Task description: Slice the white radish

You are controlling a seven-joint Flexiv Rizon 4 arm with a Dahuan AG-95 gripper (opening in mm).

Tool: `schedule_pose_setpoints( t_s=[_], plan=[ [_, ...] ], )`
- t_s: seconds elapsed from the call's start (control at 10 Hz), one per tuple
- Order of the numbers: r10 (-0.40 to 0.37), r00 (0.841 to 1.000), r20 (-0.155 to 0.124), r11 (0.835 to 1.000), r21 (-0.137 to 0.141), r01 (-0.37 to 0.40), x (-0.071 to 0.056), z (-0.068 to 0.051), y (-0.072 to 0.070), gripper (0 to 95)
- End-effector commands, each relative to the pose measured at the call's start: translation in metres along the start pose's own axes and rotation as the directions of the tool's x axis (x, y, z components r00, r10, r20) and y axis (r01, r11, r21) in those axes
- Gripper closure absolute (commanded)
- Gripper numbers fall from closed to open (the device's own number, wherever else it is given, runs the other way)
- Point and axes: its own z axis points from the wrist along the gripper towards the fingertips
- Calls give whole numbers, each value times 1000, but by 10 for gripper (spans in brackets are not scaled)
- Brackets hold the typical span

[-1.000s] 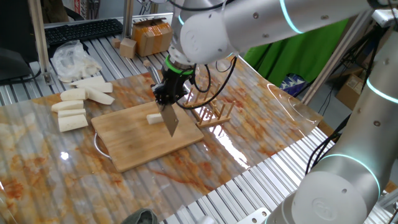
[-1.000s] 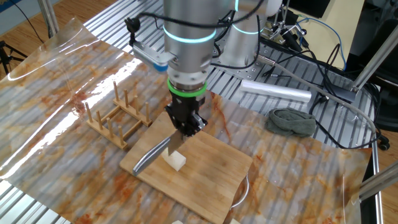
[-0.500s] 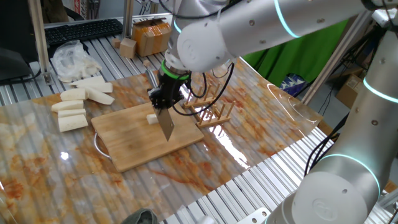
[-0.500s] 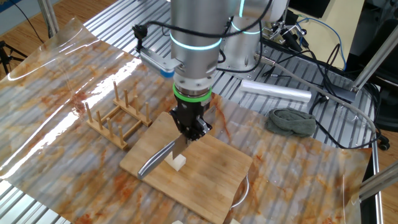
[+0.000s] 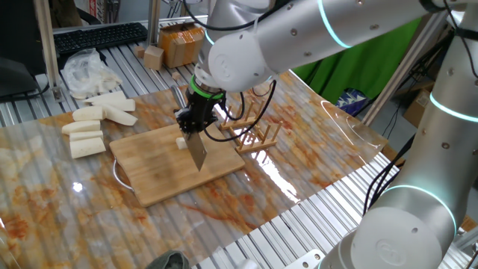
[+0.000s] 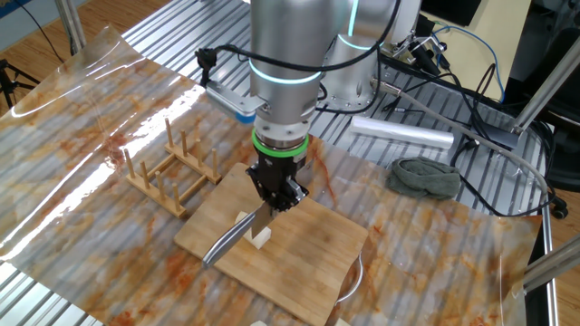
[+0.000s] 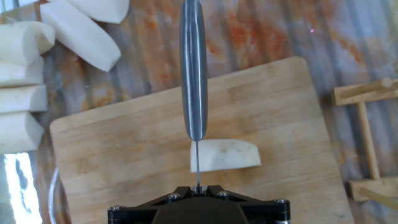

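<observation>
A ribbed metal table (image 5: 314, 213) under a marbled orange mat (image 5: 45, 187), green cloth (image 5: 336, 63) and keyboard (image 5: 101, 35) behind.

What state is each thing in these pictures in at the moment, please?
white radish: lying on the board, uncut, blade edge over its left end.
knife: held in the jaws, blade edge down.
gripper: shut on the knife blade, pointing down.
cutting board: flat on the table.
larger radish sticks: lying beside the board, untouched.
wooden rack: upright, empty.
</observation>
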Motion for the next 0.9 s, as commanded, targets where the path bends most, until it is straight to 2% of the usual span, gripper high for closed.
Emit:
schedule_pose_setpoints(
  t_s=[0.1,0.9],
  plan=[
    [-9,1000,5,1000,4,9,-1,4,0,950],
    [-27,1000,8,999,25,27,-1,7,0,950]
  ],
)
